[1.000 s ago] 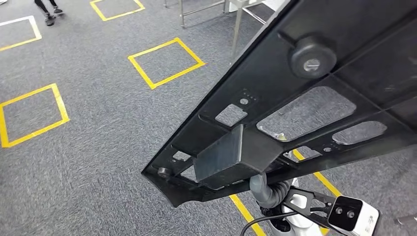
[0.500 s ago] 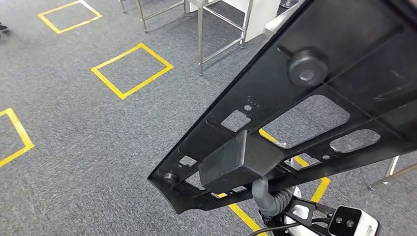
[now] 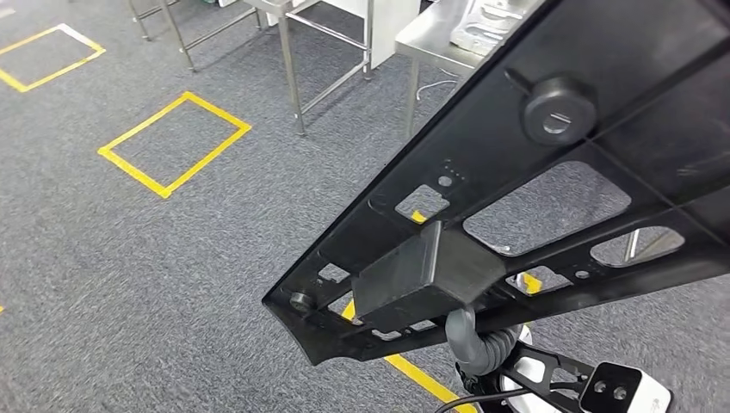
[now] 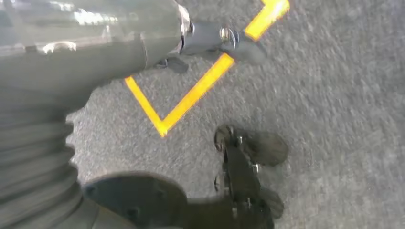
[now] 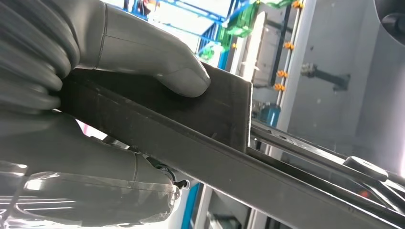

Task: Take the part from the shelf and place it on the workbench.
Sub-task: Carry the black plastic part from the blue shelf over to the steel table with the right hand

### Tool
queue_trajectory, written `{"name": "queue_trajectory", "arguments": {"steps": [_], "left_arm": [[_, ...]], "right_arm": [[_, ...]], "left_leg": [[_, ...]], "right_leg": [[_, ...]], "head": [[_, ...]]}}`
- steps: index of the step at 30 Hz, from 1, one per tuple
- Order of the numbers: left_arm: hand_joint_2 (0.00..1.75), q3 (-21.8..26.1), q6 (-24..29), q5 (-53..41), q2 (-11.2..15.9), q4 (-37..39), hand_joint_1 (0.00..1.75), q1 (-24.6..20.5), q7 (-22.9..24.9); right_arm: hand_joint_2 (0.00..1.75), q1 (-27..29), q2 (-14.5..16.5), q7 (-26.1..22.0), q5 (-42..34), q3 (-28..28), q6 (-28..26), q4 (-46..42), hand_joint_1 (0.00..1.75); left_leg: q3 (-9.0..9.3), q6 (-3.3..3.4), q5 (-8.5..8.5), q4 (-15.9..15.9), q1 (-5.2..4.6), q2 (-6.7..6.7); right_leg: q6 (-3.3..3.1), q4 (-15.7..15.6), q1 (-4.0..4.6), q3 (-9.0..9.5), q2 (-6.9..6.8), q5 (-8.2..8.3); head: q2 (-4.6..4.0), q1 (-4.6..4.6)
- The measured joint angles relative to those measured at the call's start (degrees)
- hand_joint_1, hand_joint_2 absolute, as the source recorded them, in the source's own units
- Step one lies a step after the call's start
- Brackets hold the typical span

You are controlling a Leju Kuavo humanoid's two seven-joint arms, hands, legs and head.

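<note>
The part is a large black flat panel with cut-outs, a round knob and a box-shaped block, and it fills the right of the head view, tilted above the floor. My right hand grips its edge, with the thumb pressed on one face and the fingers under the other. In the head view the panel hides part of that hand, and below it show the grey thumb with its ribbed base and the wrist camera. Of my left hand I see the grey body and the ribbed cover over the carpet. A steel workbench stands at the top.
Grey carpet carries yellow taped squares and a yellow line close to me. Steel table legs stand left of the workbench. A grey moulded object lies on the workbench top.
The camera has turned: the yellow squares have slid left and the steel tables have come into the top of the picture. The panel stays in my right hand.
</note>
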Motion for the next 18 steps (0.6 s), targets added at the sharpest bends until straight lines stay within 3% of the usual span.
{"name": "queue_trajectory", "arguments": {"steps": [2,4,5,6,8,10,12,14,16,18], "left_arm": [[1.75,0.0,0.0,-0.1,0.1,0.0,0.00,-0.1,-0.1],[1.75,0.0,0.0,-0.1,0.1,0.0,0.00,0.0,-0.1],[1.75,0.0,0.0,-0.1,0.1,0.0,0.00,0.1,-0.1],[1.75,0.0,0.1,-0.1,0.1,0.0,0.00,0.2,-0.1],[1.75,0.0,0.1,-0.1,0.1,0.0,0.00,0.4,-0.1],[1.75,0.0,0.1,-0.1,0.2,0.0,0.00,0.5,-0.1],[1.75,-0.1,0.1,-0.2,0.2,0.0,0.00,0.3,-0.2],[1.75,-0.1,0.1,-0.2,0.2,0.0,0.00,0.0,-0.3],[1.75,-0.1,0.1,-0.2,0.1,0.0,0.00,-0.1,-0.5],[1.75,-0.1,0.1,-0.1,0.2,0.0,0.00,0.1,-0.6]], "right_arm": [[1.75,-0.4,0.1,0.0,0.0,0.0,0.0,0.0,1.75],[1.75,-0.7,0.2,0.0,0.0,0.0,0.0,0.1,1.75],[1.75,-0.7,0.2,0.0,0.0,0.0,0.0,0.1,1.75],[1.75,-0.7,0.2,0.0,0.0,0.0,0.0,0.2,1.75],[1.75,-0.6,0.2,0.0,0.0,0.0,0.0,0.2,1.75],[1.75,-0.6,0.2,0.0,0.0,0.0,0.0,0.2,1.75],[1.75,-0.6,0.2,0.0,0.0,0.0,0.0,0.2,1.75],[1.75,-0.5,0.2,0.0,0.0,0.0,0.0,0.2,1.75],[1.75,-0.5,0.2,0.0,0.0,0.0,0.0,0.2,1.75],[1.75,-0.3,0.2,0.0,0.1,0.0,0.0,0.1,1.75]], "left_leg": [[-1.66,-0.41,-2.56,4.3,0.10,-2.49],[-5.48,-0.57,-5.77,12.0,0.22,-5.11],[-7.08,-0.64,-6.37,14.8,0.24,-5.50],[-7.89,-0.66,-5.84,15.7,0.25,-5.64],[-6.52,-0.57,-1.79,11.0,0.33,-6.18],[-3.68,-0.20,1.71,3.5,0.55,-8.51],[-2.47,0.30,2.20,0.4,0.55,-10.06],[-2.29,0.97,2.20,0.0,0.54,-9.19],[-1.96,1.74,2.41,-0.5,0.71,-7.93],[-1.75,2.23,2.41,-0.8,0.66,-6.57]], "right_leg": [[-0.67,-0.7,-0.33,0.67,1.15,0.27],[-1.03,-0.7,-0.22,0.82,2.43,0.22],[-1.09,-0.7,-0.18,0.86,3.22,0.18],[-1.09,-0.6,-0.15,0.91,4.09,0.13],[-0.91,-0.4,-0.19,1.08,5.84,-0.04],[-0.49,0.1,-0.17,0.97,7.27,-0.34],[0.11,0.4,-0.24,0.49,8.28,-0.44],[0.78,0.4,-0.42,0.16,9.15,-0.36],[1.39,1.9,-0.32,-0.56,7.39,-1.41],[1.95,7.7,-0.36,-3.41,4.10,-4.52]], "head": [[0.00,-0.01],[-0.01,0.00],[-0.01,0.00],[-0.01,0.00],[-0.01,-0.01],[-0.01,0.00],[0.00,0.00],[0.01,-0.01],[0.00,0.01],[0.00,0.03]]}}
